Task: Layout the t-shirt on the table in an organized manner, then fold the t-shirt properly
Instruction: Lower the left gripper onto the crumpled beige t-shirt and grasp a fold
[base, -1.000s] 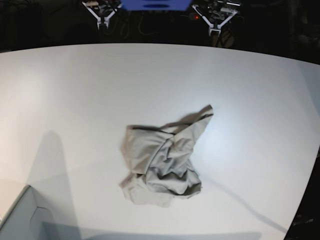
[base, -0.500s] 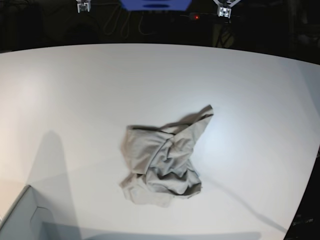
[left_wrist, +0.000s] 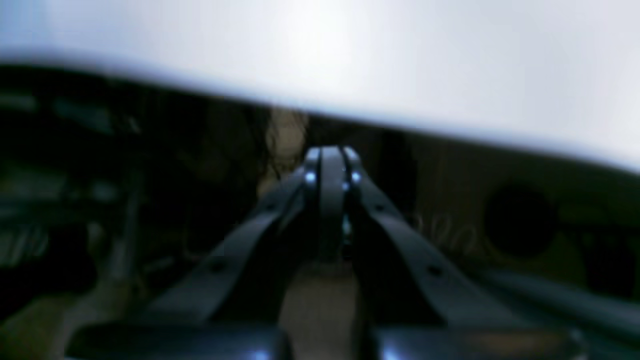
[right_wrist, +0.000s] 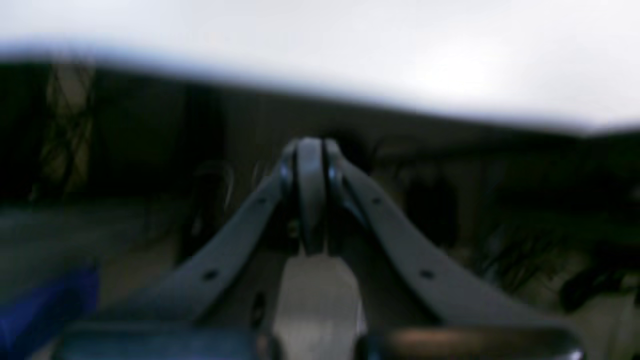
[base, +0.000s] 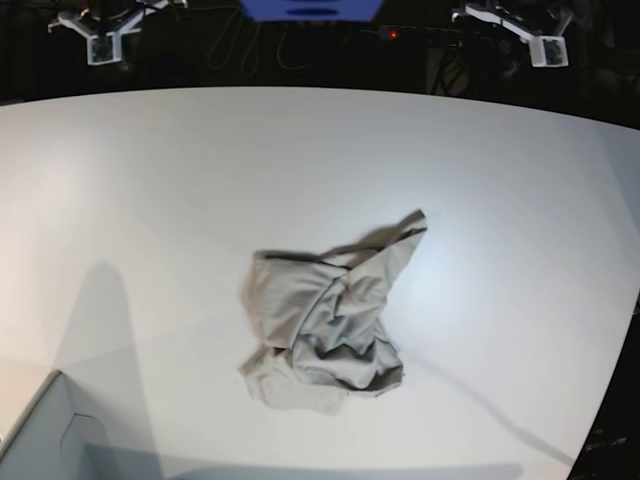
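At about ten o'clock in the base view, beyond the far rim of the large, smooth, matte white desk (base: 150, 170), the right gripper (base: 103, 48) is seen; its fingers (right_wrist: 310, 165) are clenched on nothing. A second ago it was nearer the middle; it has since been swung outward. The plain grey-beige soft cloth t-shirt (base: 325, 320) lies crumpled at centre, slightly towards five o'clock, unmoved and untouched. At about one o'clock the left gripper (base: 548, 50) is likewise spread outward, fingers (left_wrist: 327, 172) clenched and empty. Laying out is judged not yet begun; the arms appear only to be deploying.
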